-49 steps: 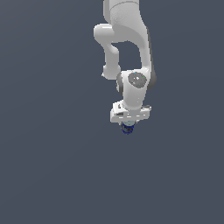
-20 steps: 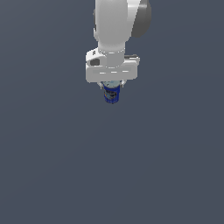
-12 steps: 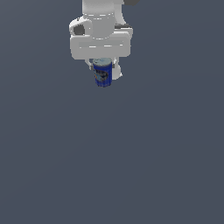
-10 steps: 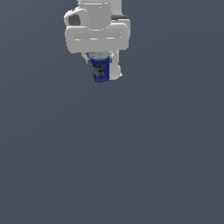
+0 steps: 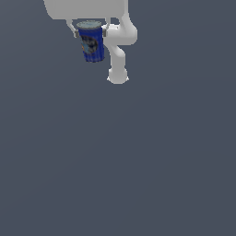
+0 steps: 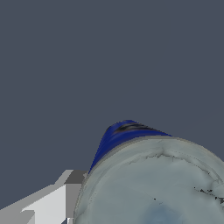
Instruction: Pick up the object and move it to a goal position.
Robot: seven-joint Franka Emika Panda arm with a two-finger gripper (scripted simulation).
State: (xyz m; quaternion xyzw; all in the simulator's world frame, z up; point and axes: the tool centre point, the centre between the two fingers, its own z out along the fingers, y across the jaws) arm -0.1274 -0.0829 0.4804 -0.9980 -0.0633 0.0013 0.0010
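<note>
Item: one blue can (image 5: 91, 42), cylindrical, silvery-grey top, dark and white label markings on its side; it hangs near the top of the exterior view, a little toward that view's left, tilted slightly so that its lower end leans toward the exterior view's right. Holder: the gripper (image 5: 90, 30), whose white body is cut off by the upper edge of the picture. One of the fingers (image 5: 73, 30) presses the can's upper wall on the exterior view's left, a second sits against the opposite side, and the two are closed on the can just below its rim (the gap between them is no wider than the can itself). Nothing is beneath the can: it hangs clear in the air, apart from any surface. Adjacent, toward the exterior view's right: the white arm (image 5: 119, 50), a jointed run of rounded links that descends past the can's lower end and ends in a rounded base. Backdrop: plain dark grey-blue ground (image 5: 138, 161) filling the rest of the view, without visible edge or marking. Wrist view: the can's grey top (image 6: 153, 183) fills the near corner, mottled and slightly dished, with a strip of blue wall showing behind it; one white and grey finger (image 6: 57, 197) lies beside the rim, touching it.
</note>
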